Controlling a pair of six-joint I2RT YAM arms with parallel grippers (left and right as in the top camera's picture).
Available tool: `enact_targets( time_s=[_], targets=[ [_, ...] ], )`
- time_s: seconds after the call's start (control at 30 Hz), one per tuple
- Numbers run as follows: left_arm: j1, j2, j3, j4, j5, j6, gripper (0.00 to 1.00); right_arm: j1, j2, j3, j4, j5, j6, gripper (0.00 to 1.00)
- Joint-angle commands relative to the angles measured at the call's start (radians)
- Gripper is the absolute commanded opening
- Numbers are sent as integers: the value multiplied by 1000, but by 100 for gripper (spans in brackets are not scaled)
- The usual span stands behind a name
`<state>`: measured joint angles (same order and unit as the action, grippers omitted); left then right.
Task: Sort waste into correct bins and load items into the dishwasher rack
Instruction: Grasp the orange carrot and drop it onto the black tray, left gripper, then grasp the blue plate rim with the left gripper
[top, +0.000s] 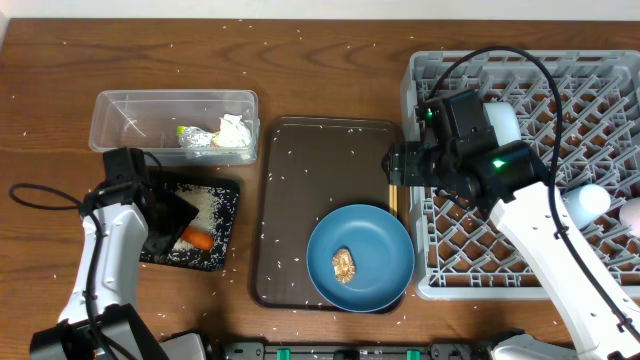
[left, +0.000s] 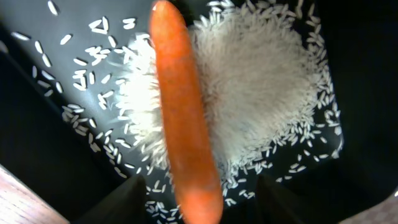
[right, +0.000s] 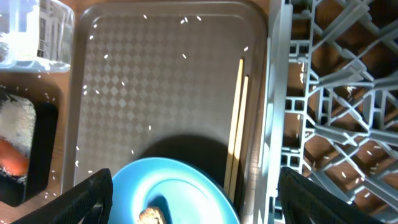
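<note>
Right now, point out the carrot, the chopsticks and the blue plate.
carrot (left: 183, 124), left wrist view, middle of its length.
chopsticks (right: 236, 124), right wrist view, mid-length of the pair.
blue plate (top: 382, 240), overhead view, bare inner surface.

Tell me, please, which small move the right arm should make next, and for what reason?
Probably lower the right gripper onto the chopsticks and close on them. Its jaws stand open above the brown serving tray. The chopsticks lie almost under it, along the tray's right edge, beside the dishwasher rack and not yet loaded.
</note>
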<state>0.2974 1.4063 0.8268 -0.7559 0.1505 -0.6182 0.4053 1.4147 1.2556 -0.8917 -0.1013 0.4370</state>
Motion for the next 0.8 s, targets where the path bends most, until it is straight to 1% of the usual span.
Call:
enact_targets(
  time_s=[0.0, 0.03, 0.07, 0.13, 0.2, 0.27, 0.33, 0.43, 0.53, 0.6, 0.67, 0.77],
  targets=[
    [3, -10, 5, -13, -5, 58, 62, 6, 0, 5, -12, -4, 6, 78],
    [3, -16, 10, -21, -5, 74, 67, 6, 0, 5, -15, -4, -1, 78],
    [3, -24, 18, -35, -5, 90, 69, 6, 0, 5, -18, -3, -8, 78],
    [2, -46, 43, -72, 4, 119, 70, 6, 0, 5, -20, -4, -8, 78],
    [-10, -75, 75, -110, 34, 175, 69, 6, 0, 5, -21, -3, -7, 77],
    [-44, -114, 111, -144, 68, 238, 68, 3, 0, 5, -19, 3, 22, 77],
    [-100, -154, 135, -166, 89, 272, 66, -10, 0, 5, -18, 32, 73, 80],
    [-231, -210, 142, -164, 120, 326, 66, -50, 0, 5, -16, 69, 153, 84],
    [-402, -225, 142, -171, 118, 384, 66, -108, 0, 5, -14, 64, 200, 86],
    [-507, -210, 140, -170, 117, 404, 66, -143, 0, 5, -14, 32, 198, 87],
    [-599, -184, 139, -166, 86, 409, 66, -172, 0, 5, -18, -10, 190, 87],
    [-711, -127, 139, -151, 63, 441, 62, -201, 0, 5, -21, -51, 167, 87]
  ],
)
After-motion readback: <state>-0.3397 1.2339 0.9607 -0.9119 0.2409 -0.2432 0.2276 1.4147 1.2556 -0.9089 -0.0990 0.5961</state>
